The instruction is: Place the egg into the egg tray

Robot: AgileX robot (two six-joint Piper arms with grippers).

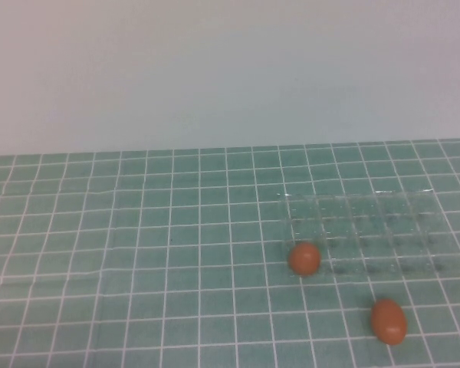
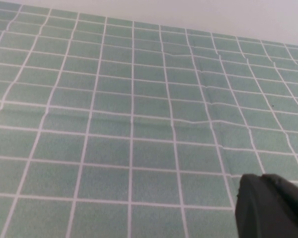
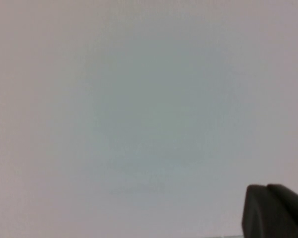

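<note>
Since neither arm shows in the high view, both look parked: left gripper (image 2: 270, 206) hangs over bare cloth, right gripper (image 3: 274, 210) faces the blank wall; both claws are closed. Small smooth orange-brown egg (image 1: 389, 320) lies loose, near the clear plastic cupped egg tray (image 1: 360, 234) w/ a twin egg (image 1: 304, 258) at its front-left corner. Surface: green white-gridded tablecloth (image 1: 138, 253), slightly creased; pale wall (image 1: 230, 69) behind.
</note>
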